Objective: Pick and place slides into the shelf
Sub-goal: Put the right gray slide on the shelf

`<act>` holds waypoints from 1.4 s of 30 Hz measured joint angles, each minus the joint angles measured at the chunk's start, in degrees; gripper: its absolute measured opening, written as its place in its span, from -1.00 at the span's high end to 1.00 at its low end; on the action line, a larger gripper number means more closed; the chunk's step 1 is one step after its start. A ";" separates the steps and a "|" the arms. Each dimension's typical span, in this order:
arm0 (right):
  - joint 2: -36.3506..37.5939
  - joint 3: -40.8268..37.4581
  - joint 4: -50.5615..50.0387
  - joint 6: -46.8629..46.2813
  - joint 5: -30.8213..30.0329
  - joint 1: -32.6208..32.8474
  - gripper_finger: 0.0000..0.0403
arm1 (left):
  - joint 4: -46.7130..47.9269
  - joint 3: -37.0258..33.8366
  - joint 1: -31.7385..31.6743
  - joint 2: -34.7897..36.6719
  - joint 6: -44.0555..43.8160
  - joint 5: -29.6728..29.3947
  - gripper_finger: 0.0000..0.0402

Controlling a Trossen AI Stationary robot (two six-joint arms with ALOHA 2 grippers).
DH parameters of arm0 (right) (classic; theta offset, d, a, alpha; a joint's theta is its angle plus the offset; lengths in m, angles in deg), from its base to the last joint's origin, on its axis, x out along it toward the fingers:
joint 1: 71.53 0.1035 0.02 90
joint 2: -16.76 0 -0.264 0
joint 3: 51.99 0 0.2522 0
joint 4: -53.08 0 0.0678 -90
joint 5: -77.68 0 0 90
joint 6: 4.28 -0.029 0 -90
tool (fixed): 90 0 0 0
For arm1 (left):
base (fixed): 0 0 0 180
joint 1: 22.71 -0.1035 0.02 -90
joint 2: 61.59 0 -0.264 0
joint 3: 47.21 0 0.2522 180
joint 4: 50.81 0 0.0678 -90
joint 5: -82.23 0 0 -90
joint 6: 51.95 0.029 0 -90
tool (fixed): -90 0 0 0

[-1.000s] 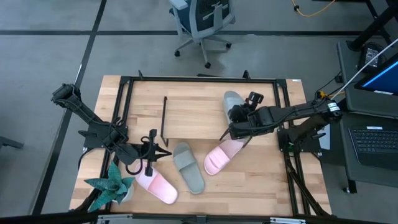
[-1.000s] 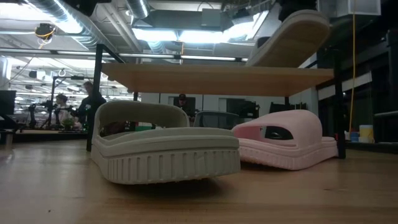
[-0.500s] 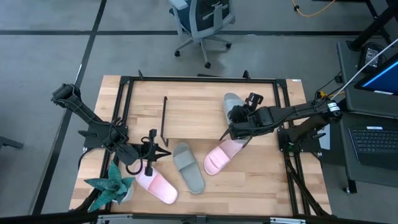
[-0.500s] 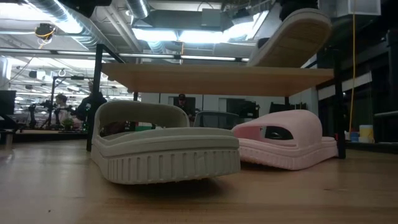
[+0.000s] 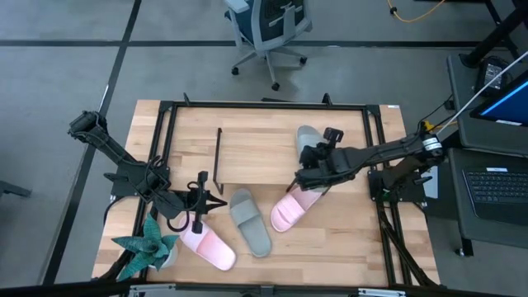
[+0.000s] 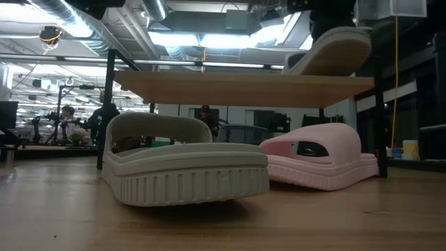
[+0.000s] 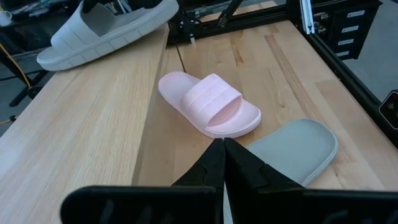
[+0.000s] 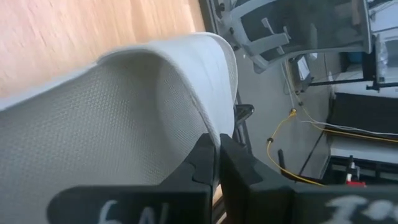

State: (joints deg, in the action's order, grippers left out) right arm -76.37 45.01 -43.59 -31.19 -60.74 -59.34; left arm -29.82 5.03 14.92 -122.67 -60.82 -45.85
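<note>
My right gripper [image 5: 310,160] is shut on a grey-green slide [image 5: 307,135] that hangs tilted over the right part of the shelf [image 5: 262,150]. In the low view this slide [image 6: 330,50] slants above the shelf board [image 6: 230,89]. A second grey-green slide [image 5: 250,221] lies sole-down on the table. A pale pink slide [image 5: 290,208] lies beside it at the shelf's near edge. Another pink slide [image 5: 208,246] lies near the front left. My left gripper [image 5: 216,202] hovers shut just above and beyond it, holding nothing. My right gripper pinches the edge of the grey-green slide's wide strap [image 8: 208,118] between its two fingers [image 8: 235,163]. The fingers slant down from the table's right side. The slide hangs tilted, one end high. Whether its lower end [image 6: 291,68] touches the shelf board I cannot tell.
A teal star-shaped plant [image 5: 148,247] stands at the table's front left corner. The shelf's black end frame [image 5: 219,157] stands upright left of centre. An office chair [image 5: 268,25] is beyond the far edge and a laptop [image 5: 499,186] is off to the right.
My right gripper has sunk a little and shifted toward the table's left with the grey-green slide. The slide now hangs lower over the shelf board, still tilted.
</note>
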 joint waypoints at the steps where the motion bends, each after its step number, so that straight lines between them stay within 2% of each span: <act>1: -0.04 0.00 -0.02 -0.34 0.02 0.02 0.94 | 0.02 0.00 0.01 0.00 0.00 0.00 1.00; 42: -0.17 0.00 -0.26 -1.31 -0.07 -0.02 0.94 | 1.44 0.00 0.02 0.00 0.36 0.02 1.00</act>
State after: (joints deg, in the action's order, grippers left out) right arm -76.54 45.01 -43.86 -32.49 -60.81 -59.36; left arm -28.38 5.03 14.94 -122.67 -60.45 -45.83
